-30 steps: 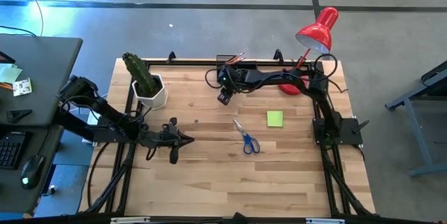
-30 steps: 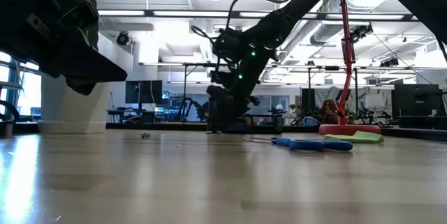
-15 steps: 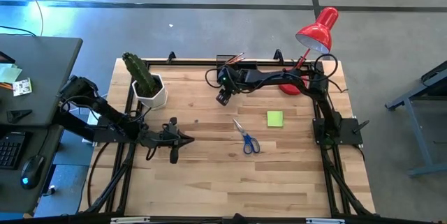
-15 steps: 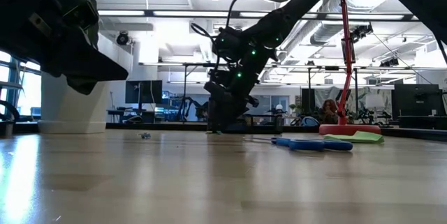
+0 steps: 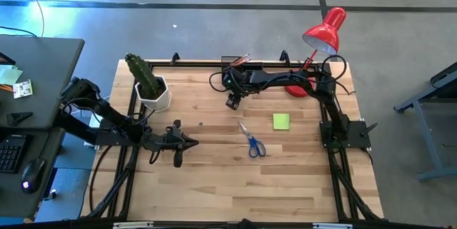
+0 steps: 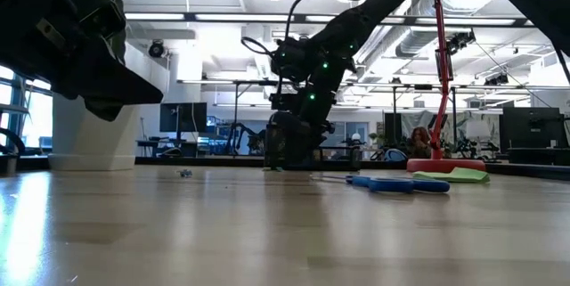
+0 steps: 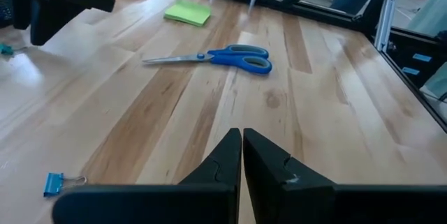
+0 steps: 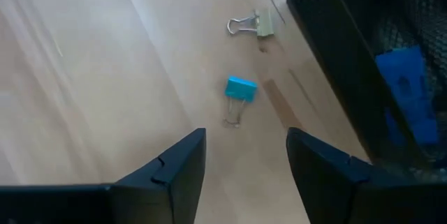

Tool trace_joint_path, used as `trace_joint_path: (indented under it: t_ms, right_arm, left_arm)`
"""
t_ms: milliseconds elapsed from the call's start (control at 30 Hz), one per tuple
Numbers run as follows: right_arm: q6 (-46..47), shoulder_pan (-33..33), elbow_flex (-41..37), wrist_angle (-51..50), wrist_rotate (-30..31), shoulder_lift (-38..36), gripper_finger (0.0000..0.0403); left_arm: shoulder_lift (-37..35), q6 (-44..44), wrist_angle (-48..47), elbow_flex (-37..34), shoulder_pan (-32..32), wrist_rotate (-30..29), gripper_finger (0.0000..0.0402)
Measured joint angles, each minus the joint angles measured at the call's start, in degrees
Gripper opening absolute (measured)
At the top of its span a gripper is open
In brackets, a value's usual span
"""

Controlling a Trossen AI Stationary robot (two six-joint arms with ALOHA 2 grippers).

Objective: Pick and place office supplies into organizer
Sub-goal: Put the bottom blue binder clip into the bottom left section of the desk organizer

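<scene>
My right gripper (image 8: 246, 135) is open and hangs low over the far part of the table (image 5: 232, 103), right next to the black mesh organizer (image 8: 349, 63). A blue item (image 8: 405, 88) lies inside the organizer. Between the right fingers, on the wood below, lies a small blue binder clip (image 8: 241, 90), with a pale clip (image 8: 255, 24) beyond it. My left gripper (image 7: 242, 135) is shut and waits above the table's left part (image 5: 193, 142). The blue-handled scissors (image 5: 251, 141) and the lime-green sticky pad (image 5: 280, 120) lie flat on the table. Another blue clip (image 7: 56, 182) lies near the left gripper.
A potted cactus in a white pot (image 5: 150, 90) stands at the far left. The red desk lamp (image 5: 325, 31) rises from its base (image 5: 296, 90) at the far right. Pencils (image 5: 241, 59) stick out of the organizer at the far edge. Bare wood spreads across the near half.
My right gripper has turned at the wrist and shifted slightly toward the table's right, staying low beside the organizer. Nothing on the table has moved.
</scene>
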Motion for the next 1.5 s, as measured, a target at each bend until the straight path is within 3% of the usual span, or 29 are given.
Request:
trace_joint_path:
  t_ms: [233,667,800,967,1233,1500]
  right_arm:
    - [-2.1,-1.4,0.0,-1.3,-1.6,0.0,0.0211]
    - [-6.7,-2.2,1.1,-0.2,-5.7,0.3,0.0205]
    - [-8.1,-2.8,5.4,-1.2,-7.2,0.3,0.0205]
    - [-9.3,-2.8,14.5,-10.9,-5.8,2.0,0.0205]
    - [-6.9,-3.1,30.5,-27.4,-4.3,14.3,0.0204]
    - [-5.2,-2.7,35.7,-30.2,-3.9,17.5,0.0205]
  left_arm:
    - [0.0,0.0,-0.6,0.0,0.0,0.1,0.0008]
    - [0.0,0.0,-0.5,0.0,0.0,-0.2,0.0008]
    - [0.0,0.0,-0.5,0.0,0.0,-0.9,0.0008]
    - [0.0,0.0,-0.4,0.0,0.0,-1.4,0.0008]
    - [0.0,0.0,-0.2,0.0,0.0,-0.9,0.0008]
    - [0.0,-0.3,-1.3,0.0,0.0,0.2,0.0008]
